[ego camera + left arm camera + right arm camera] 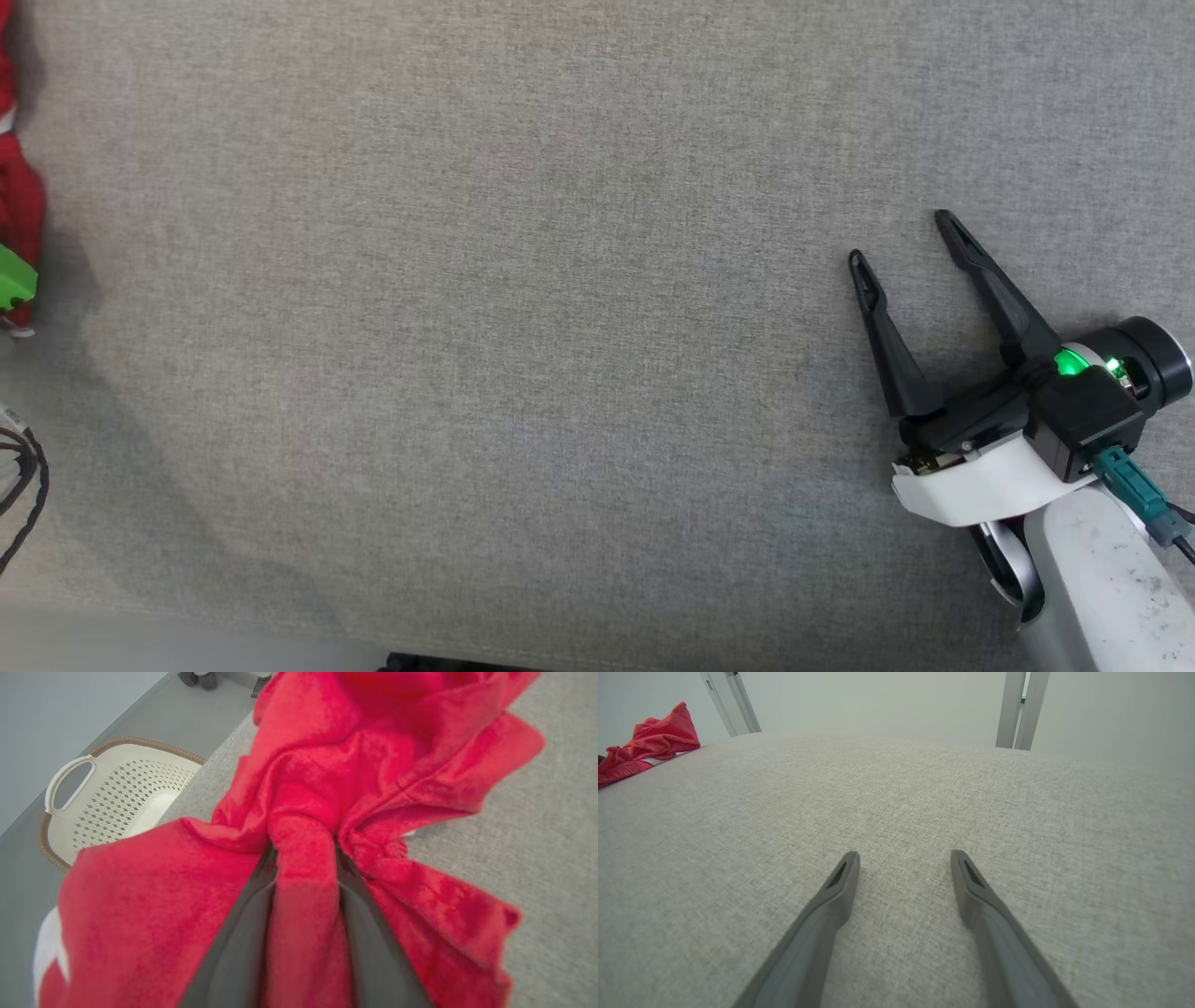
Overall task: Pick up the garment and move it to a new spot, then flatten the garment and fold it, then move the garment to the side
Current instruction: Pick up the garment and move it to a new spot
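Surface: grey woven-fabric tabletop [467, 327], flat, fine even weave.

Items: 1 garment [327, 779], red, soft napped cloth, bunched in deep folds, white patch at one edge. It sits at the table's left edge, partly overhanging; seen as a red heap in head view [19, 201] and right wrist view [658, 735].

1 white perforated plastic basket [126, 788], brown braided rim, loop handle, on the floor beside the table.

Grippers: 2, each w/ 2 long dark fingers. Left gripper [303, 851]: fingers narrow, pinching a fold of the garment. Right gripper [898, 237]: fingers spread wide, nothing held, over bare table [904, 855], well apart from the garment.
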### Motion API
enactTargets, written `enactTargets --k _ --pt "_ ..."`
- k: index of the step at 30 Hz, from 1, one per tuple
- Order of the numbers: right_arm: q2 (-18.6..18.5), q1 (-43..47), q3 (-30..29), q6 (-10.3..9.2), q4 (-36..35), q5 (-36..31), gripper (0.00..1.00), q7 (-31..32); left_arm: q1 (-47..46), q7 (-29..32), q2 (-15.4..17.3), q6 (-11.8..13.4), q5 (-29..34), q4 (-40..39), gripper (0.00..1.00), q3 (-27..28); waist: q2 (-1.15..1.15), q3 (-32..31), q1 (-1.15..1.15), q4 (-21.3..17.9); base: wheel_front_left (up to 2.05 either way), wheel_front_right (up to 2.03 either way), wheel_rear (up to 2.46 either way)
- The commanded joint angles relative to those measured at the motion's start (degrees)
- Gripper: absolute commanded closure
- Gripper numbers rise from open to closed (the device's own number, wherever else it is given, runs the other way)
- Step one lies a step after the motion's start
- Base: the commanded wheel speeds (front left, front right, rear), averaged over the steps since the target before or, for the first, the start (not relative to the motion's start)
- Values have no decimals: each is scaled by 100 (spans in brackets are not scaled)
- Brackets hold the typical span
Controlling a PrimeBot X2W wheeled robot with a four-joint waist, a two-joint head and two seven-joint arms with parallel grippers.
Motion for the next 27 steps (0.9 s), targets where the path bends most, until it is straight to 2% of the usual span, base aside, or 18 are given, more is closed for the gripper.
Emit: enactTargets --k 1,4,6,9,11,16,19,21,27 --pt "-132 166 -160 -24 420 -104 0 109 167 -257 -144 -2 35 -16 100 -93 0 -4 0 -12 0 0 0" --pt "-41 205 -135 -24 445 -118 0 109 177 -1130 -66 -6 -59 -160 100 -64 0 -206 0 -17 0 0 0" --pt "47 215 -70 -21 427 -94 0 108 248 -1465 29 -4 -95 -301 100 -10 0 -396 0 -43 0 0 0" --pt "232 233 10 -17 434 -2 0 86 422 -1599 200 5 96 -642 100 51 0 -747 0 -86 0 0 0" --pt "375 225 52 -14 415 65 0 68 556 -1610 321 26 401 -1176 100 352 0 -999 0 -142 0 0 0" --pt "628 348 90 -13 536 266 0 62 1449 -1597 -32 300 1364 -2701 100 1131 0 -1766 0 -350 0 0 0" --pt "788 440 221 -13 568 405 0 61 2059 -1597 -386 269 1634 -3357 100 1400 0 -2152 0 -639 0 0 0" --pt "850 466 251 -13 555 497 0 62 2407 -1598 -619 230 1762 -3667 100 1400 0 -2348 0 -859 0 0 0" --pt "970 639 291 -13 531 614 0 61 2990 -1590 -1135 149 2028 -4104 100 864 0 -2676 0 -1541 0 0 0"
